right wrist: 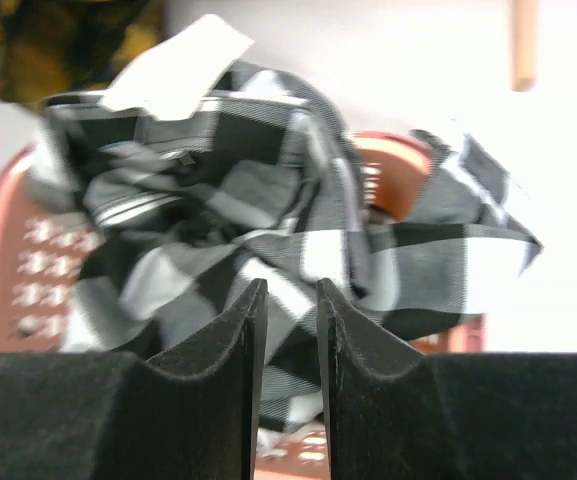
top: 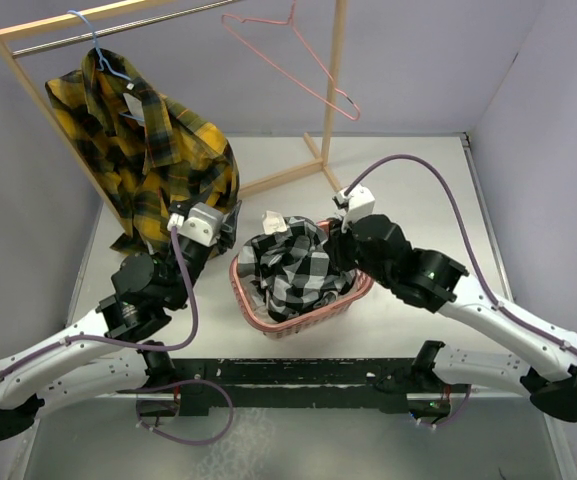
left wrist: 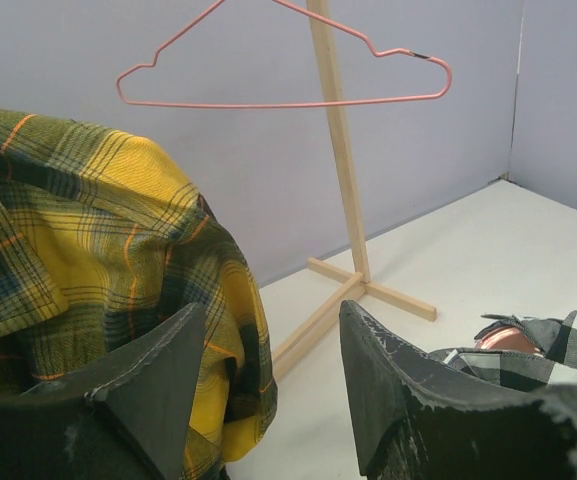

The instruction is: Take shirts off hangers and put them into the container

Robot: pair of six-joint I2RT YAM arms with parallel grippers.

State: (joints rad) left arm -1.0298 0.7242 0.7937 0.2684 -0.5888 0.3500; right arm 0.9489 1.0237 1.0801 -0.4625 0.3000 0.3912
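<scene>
At far left, a yellow and dark plaid shirt (top: 148, 150) droops in soft folds from a thin light blue wire hanger (top: 93, 40). Only the hanger's hook and a short loop show; the rest is buried under the collar. It hangs on a pale wooden rack (top: 48, 21) whose top runs out of the overhead view.

Just beside the shirt's lower edge, the left claw (left wrist: 270, 315) stands wide and empty, its dark pads scuffed.

Mid-bench (top: 418, 200), the black and white checked shirt (top: 293, 265) lies crumpled in the oval pink basket (top: 303, 318), heaped above the slotted plastic rim and hiding the inside. A white tag (top: 273, 222) sticks up from it.

Behind, the bare pink wire hanger (left wrist: 288, 104) hangs tilted on the rack.

At the basket's right rim, the right claw (right wrist: 290, 288) has its jaws a narrow slit apart, with blurred checked cloth beyond them. From above, its tips are hidden by the wrist.
</scene>
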